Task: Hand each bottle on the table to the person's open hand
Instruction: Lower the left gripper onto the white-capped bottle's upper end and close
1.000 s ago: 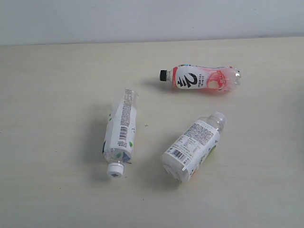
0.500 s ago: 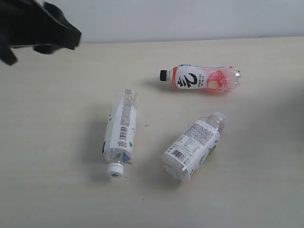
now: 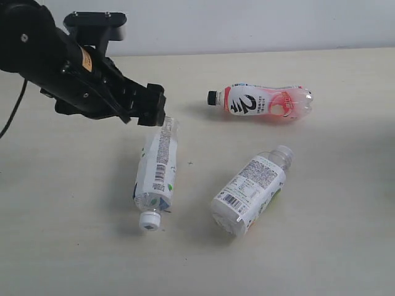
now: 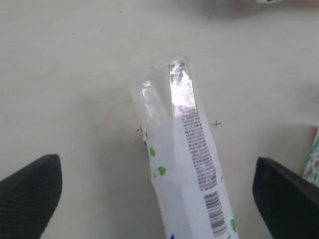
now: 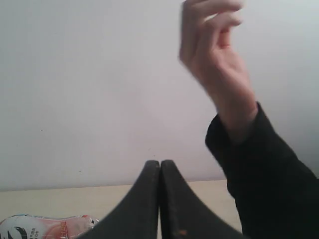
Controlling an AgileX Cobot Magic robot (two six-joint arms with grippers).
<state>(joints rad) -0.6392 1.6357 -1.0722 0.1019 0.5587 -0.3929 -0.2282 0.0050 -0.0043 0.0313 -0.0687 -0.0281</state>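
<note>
Where the pale beige table (image 3: 74,259) ends, a plain white wall (image 3: 247,24) is seen. Faint wood grain and a few dark specks are noted on the tabletop. Three bottles are laid on their sides, well apart: a white-capped bottle (image 3: 157,169) left of centre, a second white-labelled bottle (image 3: 250,188) to its right, and a pink bottle (image 3: 265,103) with a black cap and a black "2" farther back.

The left gripper (image 3: 151,111) is held over the clear base end of the white-capped bottle. Contact cannot be judged from the exterior view, since the arm is cut off at the frame edge and the jaws are lost against its black body.

In the left wrist view the left gripper (image 4: 159,199) is shown spread wide, its fingers (image 4: 30,199) well clear of the white-capped bottle (image 4: 184,164) on either side.

The right gripper (image 5: 160,199) is seen only in its own wrist view, pressed together on nothing. Also seen only there are the person's hand (image 5: 214,59), raised, blurred and with fingers curled, and a dark sleeve (image 5: 259,169). The pink bottle (image 5: 40,226) is cut off at that frame's corner.
</note>
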